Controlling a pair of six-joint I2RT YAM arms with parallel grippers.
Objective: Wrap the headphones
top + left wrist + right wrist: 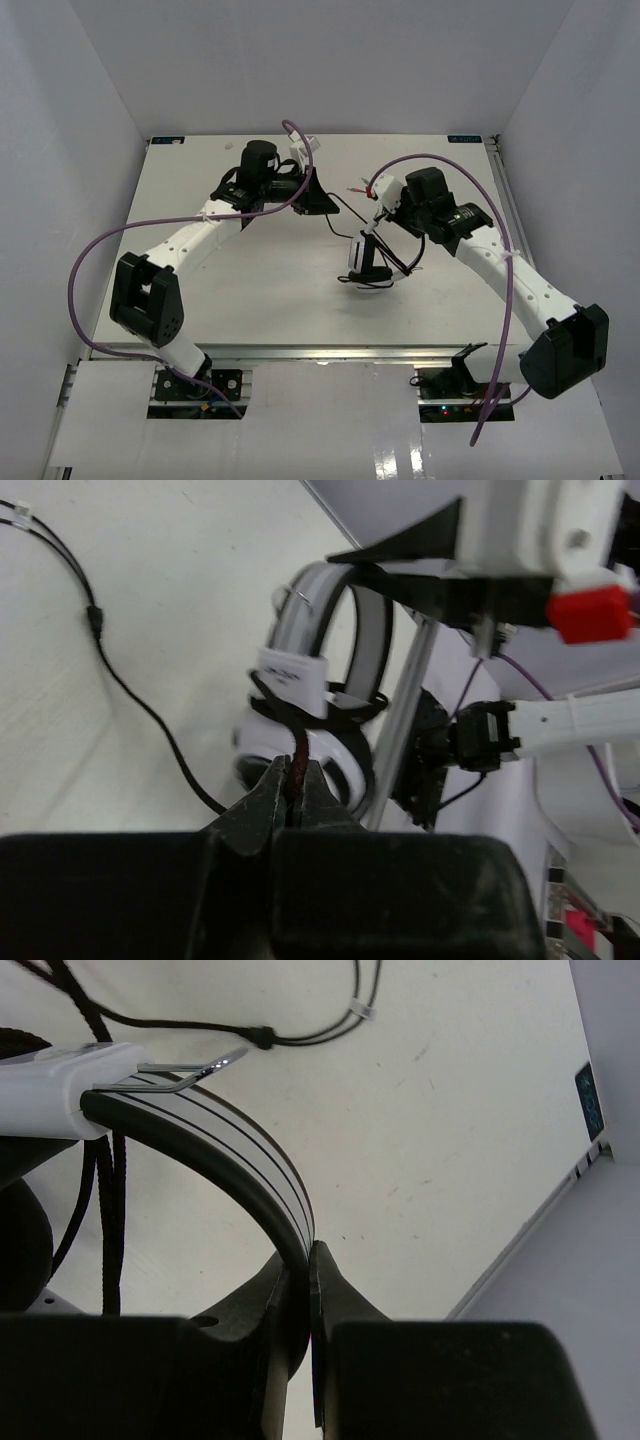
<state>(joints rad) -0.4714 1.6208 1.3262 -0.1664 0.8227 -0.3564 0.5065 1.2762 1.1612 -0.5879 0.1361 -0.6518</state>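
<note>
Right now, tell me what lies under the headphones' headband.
Right wrist view: below the headband is the white table, crossed by the thin black cord. The right fingers clamp the band and cover that stretch; the ear cups are mostly out of frame.

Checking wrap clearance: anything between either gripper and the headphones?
Only the cord. The left gripper is shut on the cord right by the headphones, and the right gripper is shut on the headband. Loose cord hangs between the left gripper and the headphones.
</note>
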